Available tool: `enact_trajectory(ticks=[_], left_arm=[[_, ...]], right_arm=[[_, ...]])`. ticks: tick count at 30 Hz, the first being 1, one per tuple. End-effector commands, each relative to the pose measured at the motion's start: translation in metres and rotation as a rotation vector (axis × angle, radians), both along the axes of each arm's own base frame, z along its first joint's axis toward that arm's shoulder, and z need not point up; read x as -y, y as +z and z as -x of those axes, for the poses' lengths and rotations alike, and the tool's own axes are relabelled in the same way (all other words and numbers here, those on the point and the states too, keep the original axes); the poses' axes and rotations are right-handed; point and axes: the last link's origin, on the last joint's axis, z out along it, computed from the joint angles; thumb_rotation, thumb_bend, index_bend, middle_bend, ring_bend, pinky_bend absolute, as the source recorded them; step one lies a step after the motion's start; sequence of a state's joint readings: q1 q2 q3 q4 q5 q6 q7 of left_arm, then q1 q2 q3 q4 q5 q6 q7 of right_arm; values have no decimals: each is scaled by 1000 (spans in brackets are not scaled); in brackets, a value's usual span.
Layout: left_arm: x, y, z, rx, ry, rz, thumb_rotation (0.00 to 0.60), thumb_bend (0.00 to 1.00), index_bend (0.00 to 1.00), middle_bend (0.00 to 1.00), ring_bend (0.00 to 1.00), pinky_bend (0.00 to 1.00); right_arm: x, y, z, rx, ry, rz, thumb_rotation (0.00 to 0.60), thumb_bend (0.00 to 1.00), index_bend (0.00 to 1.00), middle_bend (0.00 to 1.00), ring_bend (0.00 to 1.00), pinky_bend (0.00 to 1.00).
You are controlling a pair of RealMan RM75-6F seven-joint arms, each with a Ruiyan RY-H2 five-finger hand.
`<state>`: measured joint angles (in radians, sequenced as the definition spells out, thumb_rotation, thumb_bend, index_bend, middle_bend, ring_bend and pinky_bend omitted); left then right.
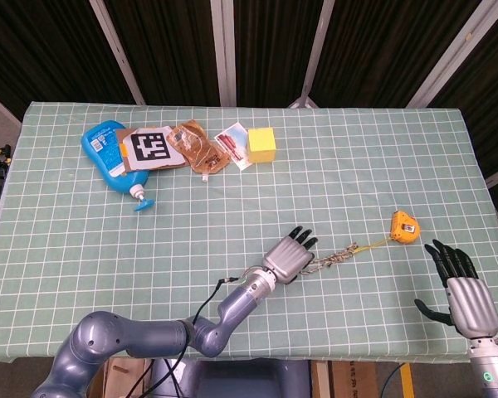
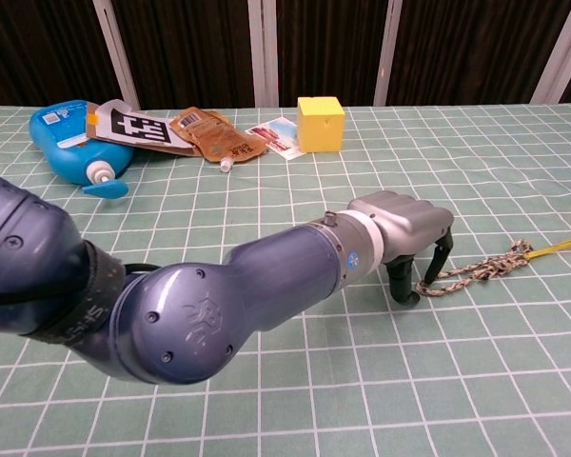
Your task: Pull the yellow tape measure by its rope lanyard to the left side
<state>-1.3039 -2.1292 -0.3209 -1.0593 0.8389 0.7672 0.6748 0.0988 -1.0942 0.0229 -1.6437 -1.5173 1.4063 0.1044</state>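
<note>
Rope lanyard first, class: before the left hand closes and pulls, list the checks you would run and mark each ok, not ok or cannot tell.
1. Left hand at the near end of the rope lanyard, fingertips down on the table by it: ok.
2. Rope actually held by that hand: not ok; chest view shows fingers spread, not curled round it.
3. Lanyard joined to the yellow tape measure: ok, a thin yellow cord leads to it.
4. Path leftward on the table free of objects: ok.
5. Right hand apart from the tape measure, fingers spread: ok.
</note>
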Motion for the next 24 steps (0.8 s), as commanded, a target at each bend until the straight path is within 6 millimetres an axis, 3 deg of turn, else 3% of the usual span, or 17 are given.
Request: enact_trajectory(ticks=[1,24], left_arm=[[0,0,0,1,0,-1,600,431,520,106,0,0],[1,-7,5,-20,7,2,600,512,562,118,0,0]], right_arm=[[0,0,0,1,-1,-2,600,242,0,0,0,0],[1,1,0,9,-7,-2,600,242,0,0,0,0]])
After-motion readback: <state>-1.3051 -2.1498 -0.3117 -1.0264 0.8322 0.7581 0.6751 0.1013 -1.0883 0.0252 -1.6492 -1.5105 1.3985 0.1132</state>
